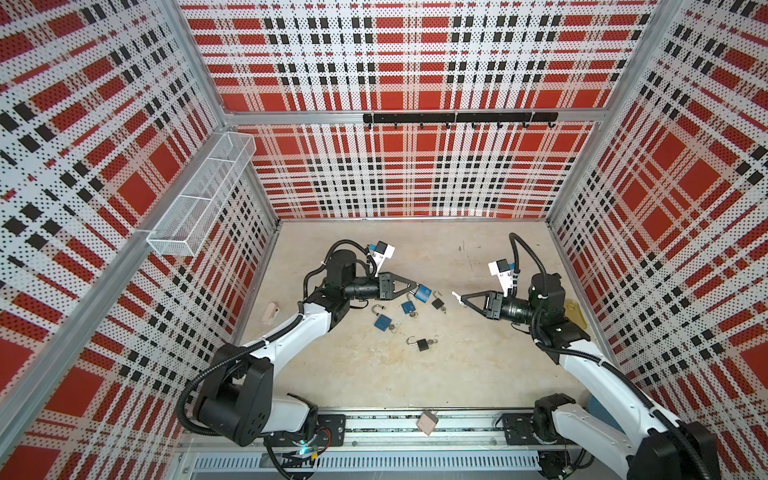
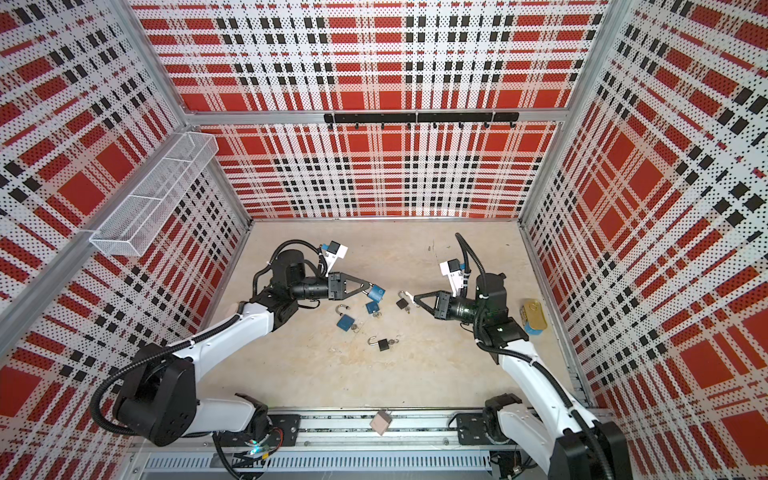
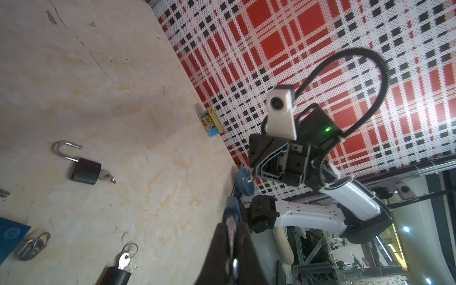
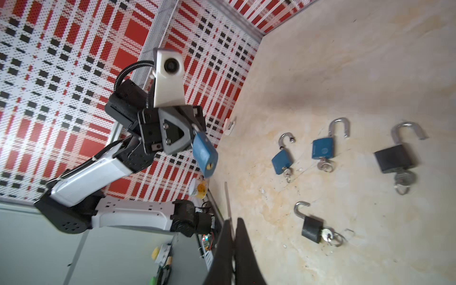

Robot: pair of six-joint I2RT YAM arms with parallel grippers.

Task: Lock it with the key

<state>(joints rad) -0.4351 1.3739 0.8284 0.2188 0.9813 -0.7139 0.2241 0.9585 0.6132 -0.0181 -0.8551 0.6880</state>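
Five padlocks in all, square-bodied, with curved steel shackles. One blue padlock (image 1: 424, 293) aloft over the mottled beige table (image 1: 478, 374), brass keyhole exposed, shackle end clamped in the jaws of the left gripper (image 1: 412, 286). Small silvery key (image 1: 456, 296) pinched in the clenched jaws of the right gripper (image 1: 462, 300), near that padlock, not touching. Blue pair (image 4: 323, 150) and black pair (image 4: 394, 158) flat on the table, shackles open, ringed keys inserted. Round embossed mark on blue bodies, illegible. Rectangular tin (image 3: 212, 122) by the wall, labelled "SPAM".
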